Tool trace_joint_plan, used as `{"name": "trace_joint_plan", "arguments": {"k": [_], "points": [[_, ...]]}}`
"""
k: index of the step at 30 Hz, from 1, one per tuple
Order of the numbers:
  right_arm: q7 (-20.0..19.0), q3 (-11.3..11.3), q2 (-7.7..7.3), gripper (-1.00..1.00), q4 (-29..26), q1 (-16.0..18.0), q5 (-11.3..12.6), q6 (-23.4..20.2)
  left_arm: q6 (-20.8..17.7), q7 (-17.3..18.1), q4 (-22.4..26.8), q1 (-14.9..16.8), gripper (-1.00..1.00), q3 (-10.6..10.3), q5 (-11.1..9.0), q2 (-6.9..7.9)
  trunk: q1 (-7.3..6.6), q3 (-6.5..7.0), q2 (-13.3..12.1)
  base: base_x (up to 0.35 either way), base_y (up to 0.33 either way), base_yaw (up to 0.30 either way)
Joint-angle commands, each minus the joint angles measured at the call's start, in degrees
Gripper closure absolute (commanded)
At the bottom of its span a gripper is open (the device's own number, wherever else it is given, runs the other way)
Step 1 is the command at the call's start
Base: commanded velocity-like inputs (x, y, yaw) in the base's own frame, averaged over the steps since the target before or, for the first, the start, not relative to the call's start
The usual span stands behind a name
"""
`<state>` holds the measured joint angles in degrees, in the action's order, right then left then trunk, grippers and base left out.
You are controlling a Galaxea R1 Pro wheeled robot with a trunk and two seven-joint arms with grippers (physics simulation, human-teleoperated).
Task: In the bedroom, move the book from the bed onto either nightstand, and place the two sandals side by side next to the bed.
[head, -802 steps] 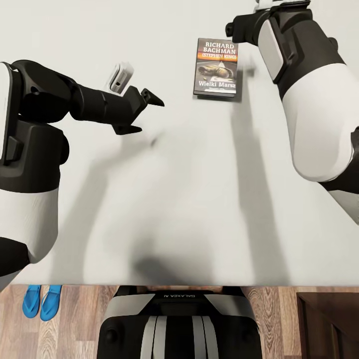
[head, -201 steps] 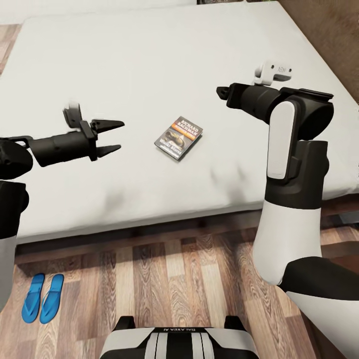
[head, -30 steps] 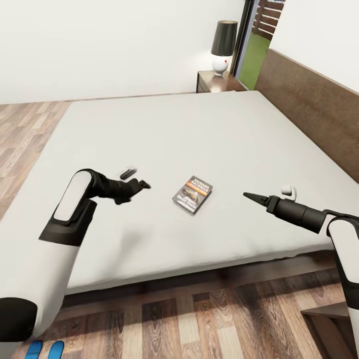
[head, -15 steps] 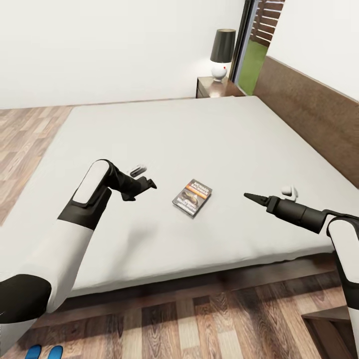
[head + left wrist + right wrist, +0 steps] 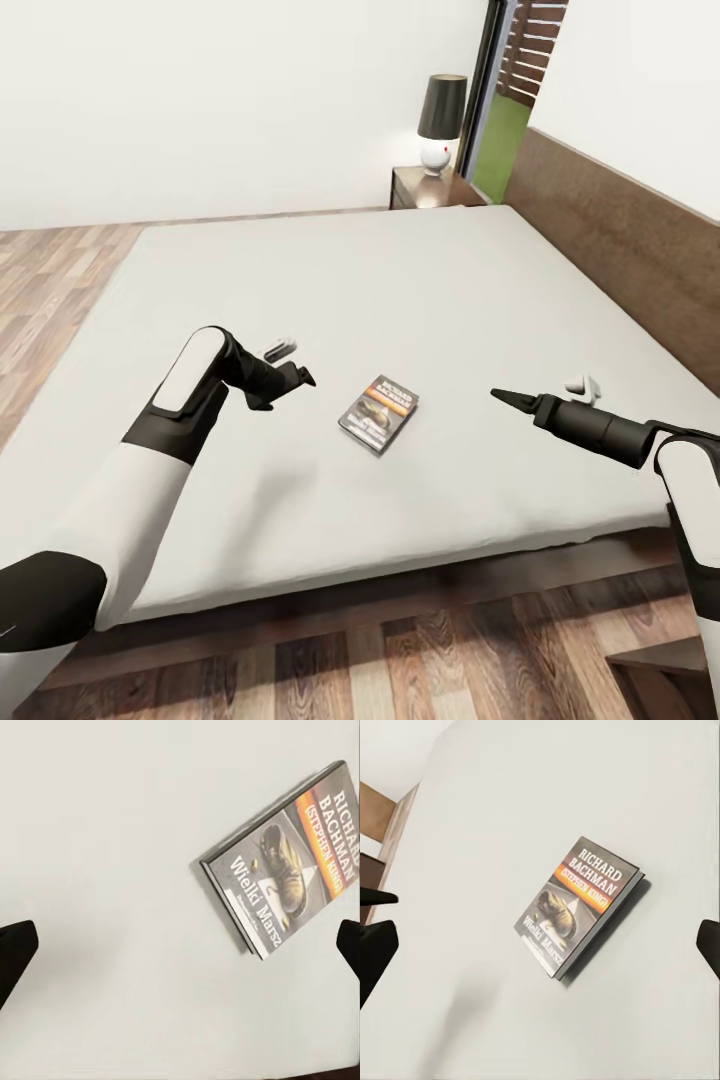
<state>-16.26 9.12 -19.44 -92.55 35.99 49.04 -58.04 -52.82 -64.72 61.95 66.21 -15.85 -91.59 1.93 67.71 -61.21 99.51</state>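
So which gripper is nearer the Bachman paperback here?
Left. The left gripper hovers just off the paperback on the mattress; the right gripper points at it from the other side, across a wider gap.

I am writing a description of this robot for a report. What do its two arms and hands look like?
Both arms have glossy white shells on the thick segments, with black joints and black forearms. The left hand and right hand are black, ending in slim, pointed fingers. A small white block sits on each wrist. I see no cables or markings on them.
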Motion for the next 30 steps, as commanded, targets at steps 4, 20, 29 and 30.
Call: {"name": "trace_joint_plan", "arguments": {"k": [4,20,29,30], "points": [[-0.1,0.1,0.01,-1.00,0.0,0.0,-0.5,-0.2,-0.1,-0.6,0.0,-0.2,-1.00,-0.2,-0.5,0.07,0.02,0.15,0.0,0.255,-0.175,-0.009],[0.3,0.0,0.01,-1.00,0.0,0.0,-0.5,-0.2,-0.1,-0.4,-2.3,-1.2,-1.00,-0.3,-0.4,0.01,0.02,0.27,0.0,0.225,-0.195,-0.001],[0.3,0.1,-0.05,-1.00,0.0,0.0,-0.5,-0.2,1.2,6.6,-8.8,1.3,-1.00,-0.2,4.8,-0.94,0.02,0.27,0.0,0.025,-0.023,0.000],[0.3,0.1,-0.06,-1.00,0.0,0.0,-0.5,-0.2,1.5,7.9,-9.6,1.5,-1.00,-0.2,6.3,-1.33,0.02,0.27,0.0,0.005,-0.004,0.000]]}}
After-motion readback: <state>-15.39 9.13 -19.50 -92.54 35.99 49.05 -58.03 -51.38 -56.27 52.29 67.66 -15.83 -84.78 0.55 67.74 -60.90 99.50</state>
